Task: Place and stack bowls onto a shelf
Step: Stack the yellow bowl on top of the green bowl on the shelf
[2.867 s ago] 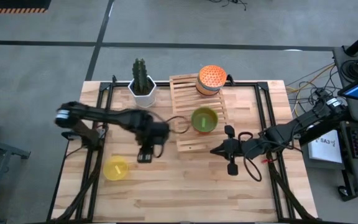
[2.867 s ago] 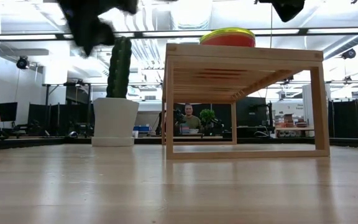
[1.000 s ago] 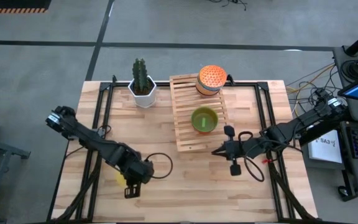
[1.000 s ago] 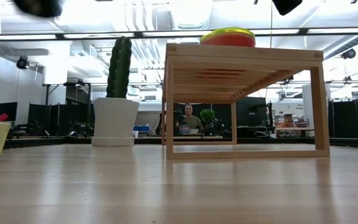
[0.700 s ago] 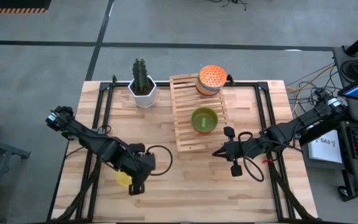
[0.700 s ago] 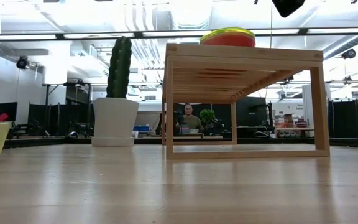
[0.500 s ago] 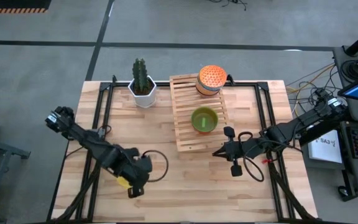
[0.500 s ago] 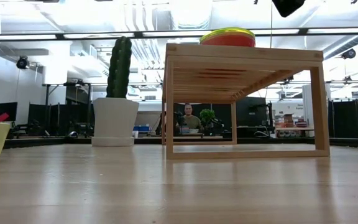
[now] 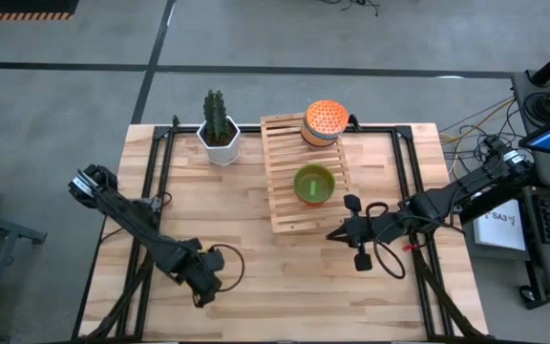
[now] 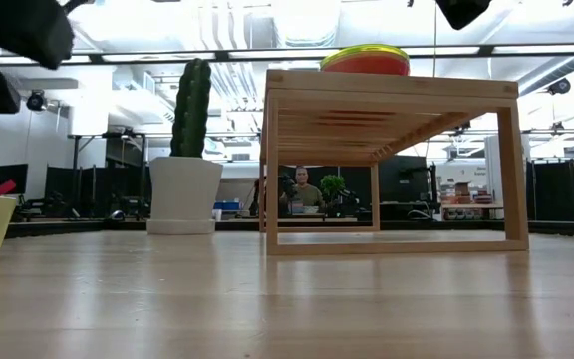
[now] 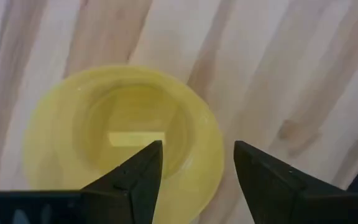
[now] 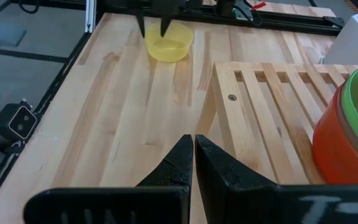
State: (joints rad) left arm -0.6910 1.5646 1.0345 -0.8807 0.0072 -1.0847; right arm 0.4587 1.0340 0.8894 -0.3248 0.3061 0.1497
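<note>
1. Even, bright overhead light fills the scene; ceiling strip lights glare in the low view.
2. The left gripper (image 10: 13,45) shows there as a dark, blurred mass.
3. Directly beneath the left gripper (image 11: 194,171), the yellow bowl (image 11: 120,146) looks soft and slightly unfocused.
4. Shadows on the table (image 9: 285,277) are faint and short.

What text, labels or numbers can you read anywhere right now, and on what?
White sheet off the table's right side: dark print, too small to read.
Right gripper, on its body: pale lettering cut off by the picture's edge, unreadable.
Yellow bowl, shelf, cactus pot: no text seen.
</note>
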